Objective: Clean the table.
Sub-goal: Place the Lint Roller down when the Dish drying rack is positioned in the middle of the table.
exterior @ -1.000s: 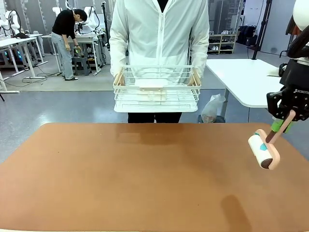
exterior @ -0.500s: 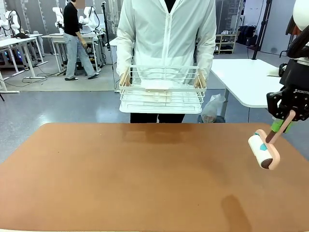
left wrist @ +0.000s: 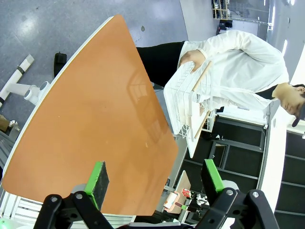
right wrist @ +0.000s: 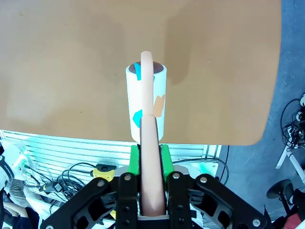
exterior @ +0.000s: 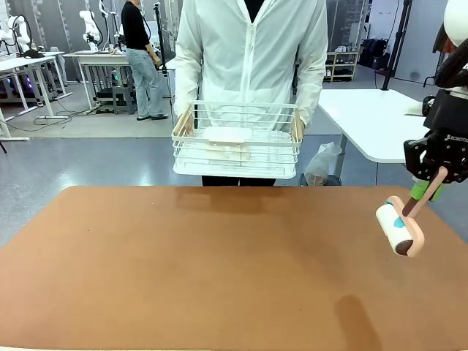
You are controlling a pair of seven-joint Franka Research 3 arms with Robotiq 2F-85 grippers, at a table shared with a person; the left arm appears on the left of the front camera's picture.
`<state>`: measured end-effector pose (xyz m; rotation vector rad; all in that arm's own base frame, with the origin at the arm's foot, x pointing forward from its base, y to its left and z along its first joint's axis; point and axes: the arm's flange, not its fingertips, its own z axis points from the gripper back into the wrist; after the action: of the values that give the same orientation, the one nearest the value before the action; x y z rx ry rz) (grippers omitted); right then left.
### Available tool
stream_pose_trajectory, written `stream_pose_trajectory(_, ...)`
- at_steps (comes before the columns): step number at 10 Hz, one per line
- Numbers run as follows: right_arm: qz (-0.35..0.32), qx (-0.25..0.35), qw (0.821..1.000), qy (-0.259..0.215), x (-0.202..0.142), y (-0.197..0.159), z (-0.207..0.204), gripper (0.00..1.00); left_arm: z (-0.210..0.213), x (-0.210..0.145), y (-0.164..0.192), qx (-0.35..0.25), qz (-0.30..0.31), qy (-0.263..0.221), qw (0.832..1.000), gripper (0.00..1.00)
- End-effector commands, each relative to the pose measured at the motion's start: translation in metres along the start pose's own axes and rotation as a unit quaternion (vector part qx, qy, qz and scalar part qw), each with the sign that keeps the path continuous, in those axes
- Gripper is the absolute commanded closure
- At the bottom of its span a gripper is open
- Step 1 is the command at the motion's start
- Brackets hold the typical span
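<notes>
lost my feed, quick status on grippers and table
Right gripper jaws shut on lint roller, held above table near its right edge. Left gripper jaws open, holding nothing. Person holds wire basket beyond far edge.

There is one big reddish-brown counter with rounded corners, and one lint roller with a white sticky roll and a long peach handle. There is one white wire basket with wooden handles, and one flat white block lies in it. Two black pincers with green pads can be counted, the left pincer and the right pincer, and two people stand out there, one in a white coat and one in a black top far back.
</notes>
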<state>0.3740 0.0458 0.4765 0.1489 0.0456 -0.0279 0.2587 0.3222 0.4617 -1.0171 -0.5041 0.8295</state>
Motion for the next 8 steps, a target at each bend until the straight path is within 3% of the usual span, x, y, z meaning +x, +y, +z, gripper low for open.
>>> stream_pose_trajectory(1,0.0,-0.002,1.0,-0.002,0.0009,0.002,0.0019,0.79,0.0028,0.0021,0.0007,-0.012,-0.007,0.001,1.0,0.0)
stream_pose_trajectory(8,0.0,-0.002,1.0,-0.002,0.0009,0.002,0.0019,0.79,0.0028,0.0021,0.0007,-0.012,-0.007,0.001,1.0,0.0)
